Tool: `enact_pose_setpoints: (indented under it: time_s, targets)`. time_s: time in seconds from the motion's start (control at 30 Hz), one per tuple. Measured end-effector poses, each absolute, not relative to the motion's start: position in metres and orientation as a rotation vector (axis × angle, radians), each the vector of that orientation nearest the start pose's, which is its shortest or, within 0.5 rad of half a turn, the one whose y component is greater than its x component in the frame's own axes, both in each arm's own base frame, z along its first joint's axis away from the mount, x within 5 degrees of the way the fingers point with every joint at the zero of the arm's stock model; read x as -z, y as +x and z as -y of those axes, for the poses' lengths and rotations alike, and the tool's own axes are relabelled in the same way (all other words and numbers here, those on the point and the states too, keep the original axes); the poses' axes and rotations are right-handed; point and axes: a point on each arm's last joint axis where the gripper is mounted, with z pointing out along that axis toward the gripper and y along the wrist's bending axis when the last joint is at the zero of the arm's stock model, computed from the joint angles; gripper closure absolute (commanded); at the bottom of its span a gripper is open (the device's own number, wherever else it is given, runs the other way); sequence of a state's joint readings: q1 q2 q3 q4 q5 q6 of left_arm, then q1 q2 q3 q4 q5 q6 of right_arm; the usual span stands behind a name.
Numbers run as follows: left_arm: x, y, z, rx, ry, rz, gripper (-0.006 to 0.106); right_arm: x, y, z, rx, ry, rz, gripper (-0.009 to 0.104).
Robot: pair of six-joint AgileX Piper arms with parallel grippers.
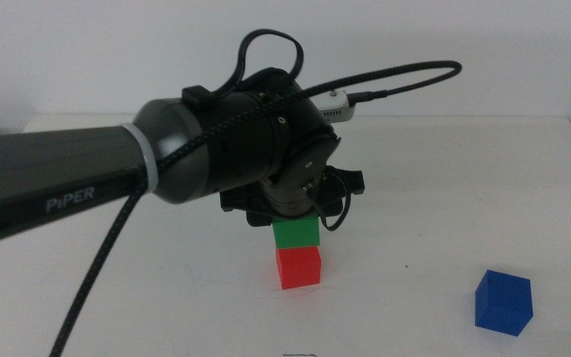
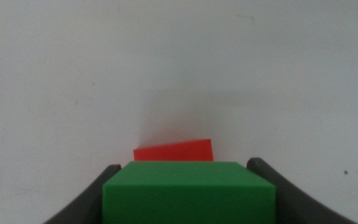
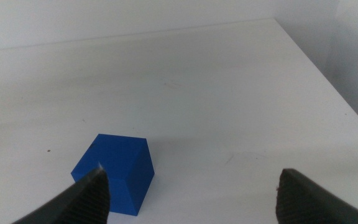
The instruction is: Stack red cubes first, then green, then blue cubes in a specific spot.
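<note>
Left gripper [image 1: 295,213] has its two dark jaws closed against the sides of the green cube [image 1: 295,234]; you can confirm this in the left wrist view, where a jaw stands at each flank of the cube with no gap showing. Take the red cube [image 1: 299,267] as your reference. It rests on the white table [image 1: 414,198], and the green cube is held above it, not yet touching but roughly aligned in the middle view. In the left wrist view only a thin red strip shows beyond the green cube's far edge. The left arm reaches in over the table to this pair.

Right of the red cube and well apart from it, nearer the table's front edge, you will find the blue cube [image 1: 504,300] resting on the table by itself. The right gripper [image 3: 191,186] hangs above the table with its jaws spread wide and nothing between them; the blue cube lies just beyond one jaw tip.
</note>
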State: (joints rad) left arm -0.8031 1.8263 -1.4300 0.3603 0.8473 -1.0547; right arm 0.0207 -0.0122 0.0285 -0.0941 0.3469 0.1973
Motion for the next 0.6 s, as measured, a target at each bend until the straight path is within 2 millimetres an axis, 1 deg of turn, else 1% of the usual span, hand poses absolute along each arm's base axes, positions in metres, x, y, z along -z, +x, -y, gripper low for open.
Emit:
enact_pose_setpoints:
  time_s: [0.13, 0.37, 0.6]
  targets:
    - [-0.246, 0.290, 0.268, 0.172, -0.105, -2.645, 0.102, -0.173, 0.053, 0.002, -0.061, 0.104, -1.843, 0.020]
    - [-0.228, 0.294, 0.272, 0.120, -0.113, -2.662, 0.102, -0.173, 0.053, 0.002, -0.061, 0.104, -1.843, 0.020]
    - [-0.223, 0.295, 0.273, 0.113, -0.140, -2.668, 0.102, -0.173, 0.053, 0.002, -0.061, 0.104, -1.843, 0.020]
